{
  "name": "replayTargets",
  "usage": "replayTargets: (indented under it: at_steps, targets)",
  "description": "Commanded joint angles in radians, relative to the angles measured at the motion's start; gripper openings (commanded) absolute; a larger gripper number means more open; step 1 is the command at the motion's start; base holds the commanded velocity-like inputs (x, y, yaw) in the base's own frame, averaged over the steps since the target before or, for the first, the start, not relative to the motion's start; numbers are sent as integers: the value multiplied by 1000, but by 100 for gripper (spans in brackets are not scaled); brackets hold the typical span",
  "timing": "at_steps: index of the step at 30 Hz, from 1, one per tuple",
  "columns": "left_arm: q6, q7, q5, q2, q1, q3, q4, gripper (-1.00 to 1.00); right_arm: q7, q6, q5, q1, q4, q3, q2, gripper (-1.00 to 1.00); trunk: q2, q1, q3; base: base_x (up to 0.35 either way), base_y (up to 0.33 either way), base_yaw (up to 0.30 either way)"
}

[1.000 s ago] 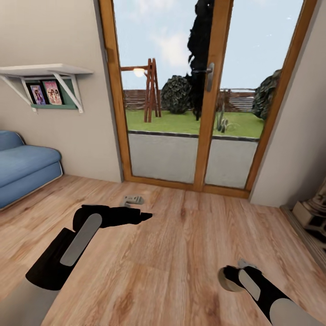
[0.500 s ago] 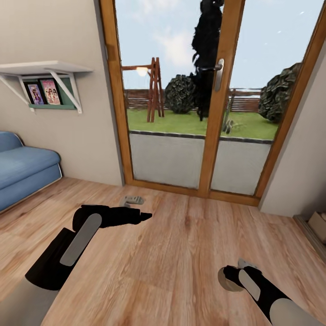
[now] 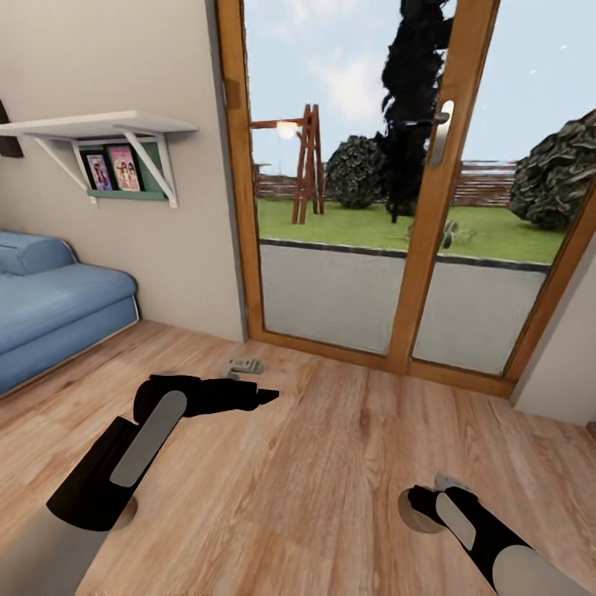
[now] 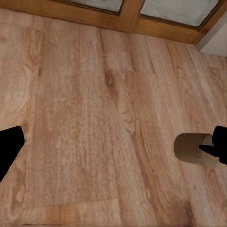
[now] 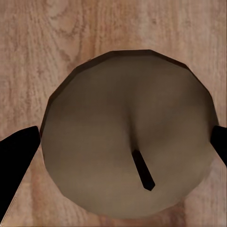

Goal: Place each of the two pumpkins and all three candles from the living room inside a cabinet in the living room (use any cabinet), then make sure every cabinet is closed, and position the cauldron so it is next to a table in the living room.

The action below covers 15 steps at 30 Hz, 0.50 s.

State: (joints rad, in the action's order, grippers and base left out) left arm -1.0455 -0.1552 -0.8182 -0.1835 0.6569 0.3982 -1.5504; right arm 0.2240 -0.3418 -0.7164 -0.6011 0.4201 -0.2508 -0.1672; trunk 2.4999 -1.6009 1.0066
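Right wrist view: the right hand [image 5: 120,149] pinches a candle [image 5: 127,142]; one dark finger [image 5: 16,156] sits at each side of its round top.
Candle place: in the head view the candle [image 3: 411,511] hangs low at the right hand [image 3: 422,507], above the wood floor [image 3: 331,463], in front of the glass door [image 3: 406,248].
Left hand: the left hand [image 4: 113,151] is spread wide and holds nothing; in the head view it [image 3: 244,365] points toward the door.
Step, as I judge: carrying one candle on the way to the cabinet.
Risk 1: the grip touches the candle only at two narrow places on a rounded side, so a quick turn of the base may make it slip and drop.
Risk 2: a short cylinder that falls on smooth boards can roll away, maybe under the sofa [image 3: 50,314].
Risk 3: the arm is low, so the candle may scrape the floor if the trunk bends more.
Risk 4: the door frame and the wall are near; a wide swing could knock the arms against them.
Candle shape: stubby, faceted round edge, shallow hollow on top, a short dark wick [image 5: 142,170].
Candle material: matte, olive-tan, looks like wax.
Floor: warm planks with long grain and knots.
Sofa: blue, soft cloth, rounded cushions.
Shelf [image 3: 99,126]: white board on slanted brackets.
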Motion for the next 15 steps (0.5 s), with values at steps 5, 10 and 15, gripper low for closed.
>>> replayTargets:
  at_steps: [5, 10, 15]
  targets:
    - [-2, -10, -10, -1, 1, 3, -2, 100, 8, -3, -9, 0, 3, -10, -2, -100, 0, 1, -3, 5, 0, 289]
    - [-2, -10, -10, -1, 1, 4, -2, 100, 9, -3, -9, 0, 3, -10, -2, -100, -32, 18, -19, 1, 0, 291]
    - [-2, -10, -10, 0, 1, 1, -1, 100, 9, -3, -9, 0, 3, -11, -2, -100, -67, 38, -35, 0, 0, 291]
